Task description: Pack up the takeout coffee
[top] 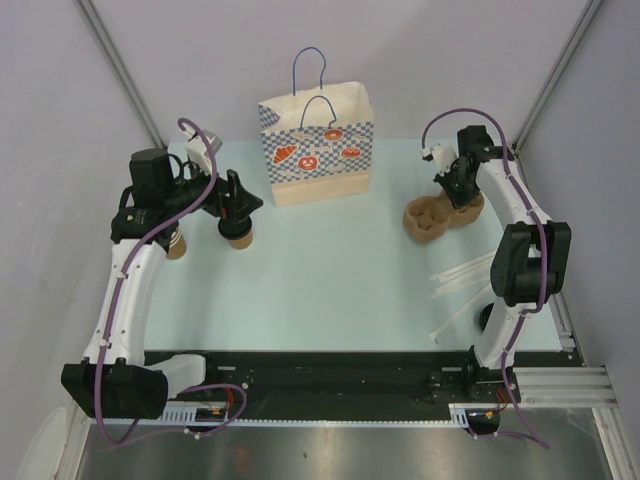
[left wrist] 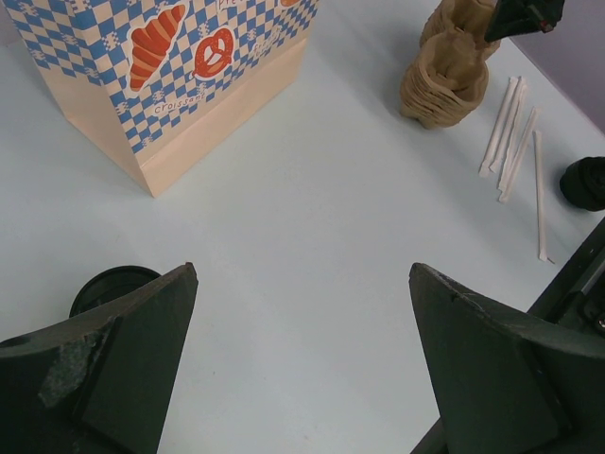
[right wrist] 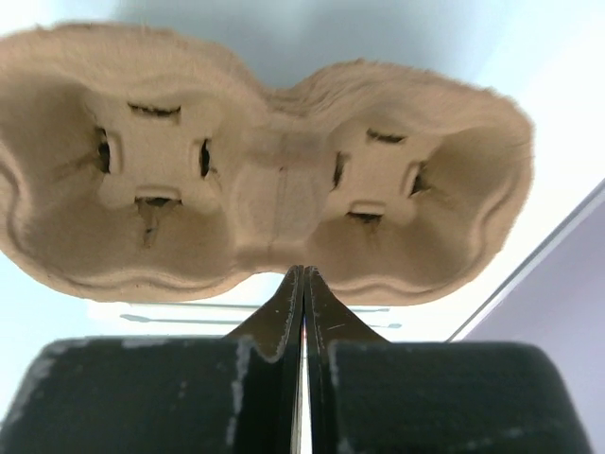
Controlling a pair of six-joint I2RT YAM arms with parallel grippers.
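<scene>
Nearest the lens in the right wrist view are the fingers of the right claw [right wrist: 302, 274], pressed flat together with only a hairline between them. Their tips meet the near rim of the pulp cup carrier [right wrist: 274, 180]; whether a sliver of that rim is nipped between them I cannot tell. Across the bench [top: 330, 290], the left claw [left wrist: 302, 274] stands as wide as it goes and holds nothing. The takeout coffee [top: 238, 237] stands upright on the bench just under it, near a front corner of the paper bag [top: 318, 150] but apart from it. From the left wrist only its black lid shows, peeping out behind the finger on the left of that view (so the cup is not centred in the gap).

By my reading, the step in hand is grasping the pulp cup carrier with the right claw. To pick up the coffee later, the left claw should shift sideways until the lid sits midway between the fingers. It should then descend past the lid and close on the paper wall gently, since a hard squeeze could buckle the cup or pop the lid. Keep it upright on the way to the bag's mouth.
</scene>
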